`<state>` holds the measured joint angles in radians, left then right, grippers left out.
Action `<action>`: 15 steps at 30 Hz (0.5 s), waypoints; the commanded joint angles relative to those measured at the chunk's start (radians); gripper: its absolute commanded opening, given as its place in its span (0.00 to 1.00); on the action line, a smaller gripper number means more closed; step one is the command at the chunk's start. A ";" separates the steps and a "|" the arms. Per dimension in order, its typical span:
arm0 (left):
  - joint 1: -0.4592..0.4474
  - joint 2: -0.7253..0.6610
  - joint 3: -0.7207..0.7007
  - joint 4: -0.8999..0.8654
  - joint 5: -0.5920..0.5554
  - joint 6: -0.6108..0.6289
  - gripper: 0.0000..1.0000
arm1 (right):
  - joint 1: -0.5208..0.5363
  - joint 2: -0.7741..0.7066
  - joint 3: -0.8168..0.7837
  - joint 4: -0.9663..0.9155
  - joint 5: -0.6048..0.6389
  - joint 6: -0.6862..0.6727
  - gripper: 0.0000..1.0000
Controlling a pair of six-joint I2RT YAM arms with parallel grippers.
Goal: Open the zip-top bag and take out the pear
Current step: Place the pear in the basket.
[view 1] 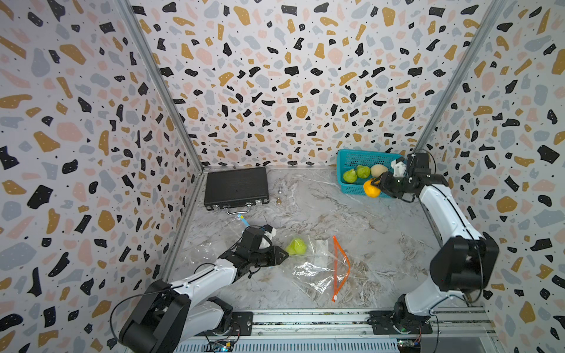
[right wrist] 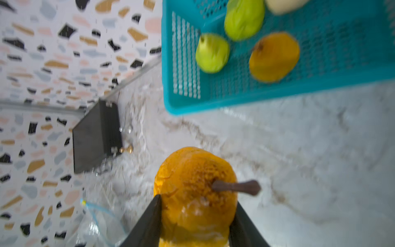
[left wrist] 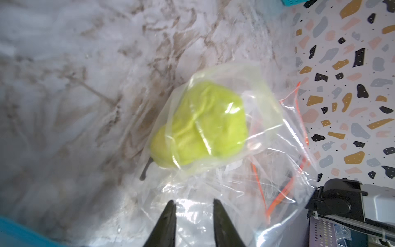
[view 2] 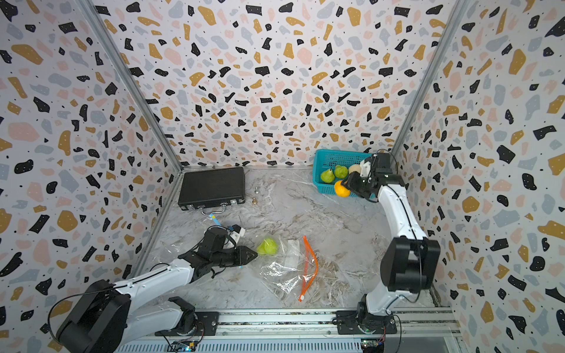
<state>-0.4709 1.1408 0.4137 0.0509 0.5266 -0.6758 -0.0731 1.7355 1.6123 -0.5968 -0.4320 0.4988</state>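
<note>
Clear plastic zip-top bag (view 1: 315, 272) is enclosing the green pear (view 1: 296, 247); left tool (left wrist: 193, 205) is hovering beside it, jaws parted, likely for pinching; right tool (right wrist: 197, 201) is clamping an orange pear (right wrist: 192, 171).

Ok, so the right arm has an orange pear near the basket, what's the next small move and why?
Probably carry the orange pear a bit further over the teal basket, then open the right gripper. In the right wrist view its jaws clamp the pear short of the basket's near wall, so releasing now would likely miss.
</note>
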 commanded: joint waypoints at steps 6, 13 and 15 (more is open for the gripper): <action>0.067 -0.062 0.094 -0.028 0.097 0.020 0.67 | -0.052 0.580 0.704 -0.055 -0.021 0.074 0.78; 0.094 0.061 0.063 0.231 0.221 -0.046 0.84 | -0.062 0.379 0.484 0.024 -0.149 0.062 0.82; 0.094 0.099 0.053 0.309 0.251 -0.075 0.85 | -0.062 0.218 0.256 0.082 -0.180 0.067 0.81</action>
<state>-0.3805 1.2057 0.4839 0.1947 0.6987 -0.7132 -0.1356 2.2147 1.9961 -0.5682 -0.5381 0.5655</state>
